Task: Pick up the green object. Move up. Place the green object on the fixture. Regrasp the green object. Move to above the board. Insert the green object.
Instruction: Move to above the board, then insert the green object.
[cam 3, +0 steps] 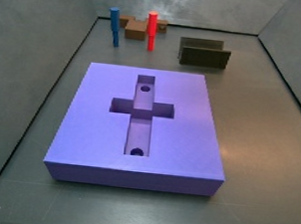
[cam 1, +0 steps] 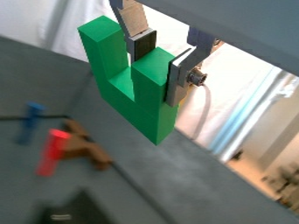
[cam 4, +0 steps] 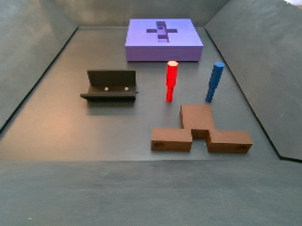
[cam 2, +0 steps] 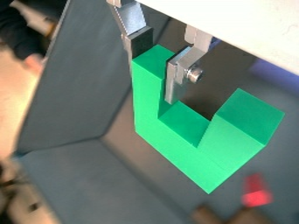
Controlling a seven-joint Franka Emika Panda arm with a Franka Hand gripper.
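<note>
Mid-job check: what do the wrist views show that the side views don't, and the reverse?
Only the wrist views show the gripper, its jaws shut on one arm of the green object, held off the floor. Only the side views show the whole board, its cross slot empty, and the whole fixture, nothing on it. Both show the red peg and blue peg.

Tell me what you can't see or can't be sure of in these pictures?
- The gripper holding the green object: absent from both side views, so its height above the floor can't be read from them.
- One arm of the green object: partly covered by a silver finger in a wrist view.
- The red peg and blue peg: blurred in a wrist view.
</note>
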